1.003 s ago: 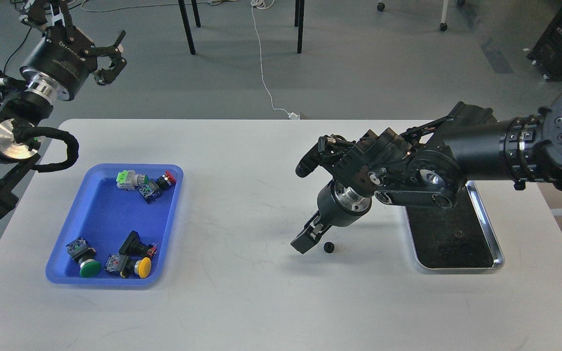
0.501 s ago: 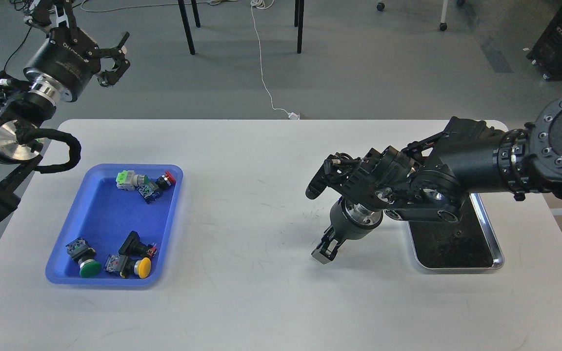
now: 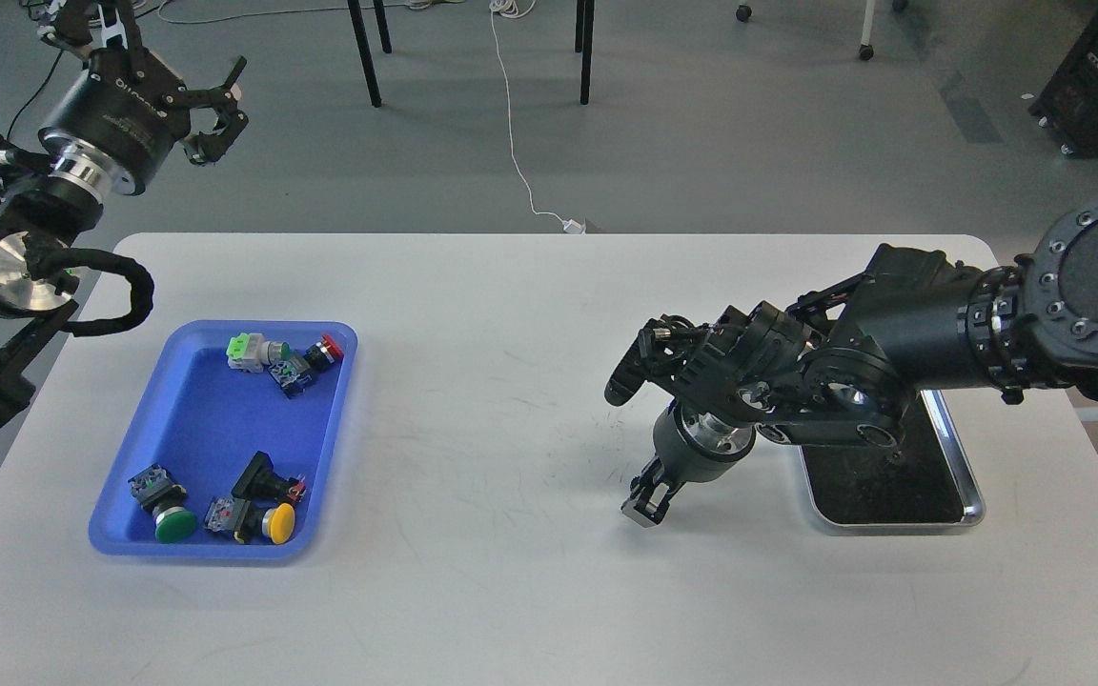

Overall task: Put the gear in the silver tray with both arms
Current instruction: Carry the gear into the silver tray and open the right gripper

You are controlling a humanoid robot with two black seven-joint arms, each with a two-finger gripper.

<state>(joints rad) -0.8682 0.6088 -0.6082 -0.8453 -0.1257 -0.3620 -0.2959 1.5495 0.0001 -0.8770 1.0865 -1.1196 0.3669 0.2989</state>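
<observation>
Claw tips of the right gripper (image 3: 646,505) point down at the table (image 3: 511,429), close together, just left of the silver tray (image 3: 973,495). No gear shows on the bare tabletop around them, so it is likely pinched between the tips, but the tips are too small and dark to confirm that, and I cannot tell for certain whether they grasp anything. Behind the tips come the silver wrist ring and the bent right arm, which crosses over the far part of the tray. A tiny dark speck on the tray's mirror-like bottom may be a gear already there; it is too small to be sure.

My reading: the step in hand is the pickup or the start of the carry. The next move calls for a lift clear of the table, a short shift right over the low rim, then release onto the tray bottom.

The left gripper (image 3: 211,110) hangs far left, above the floor beyond the table, fingers spread and empty. Its black body bears white lettering, not legible. Near left sits a blue tray (image 3: 215,419) of push-button switches.
</observation>
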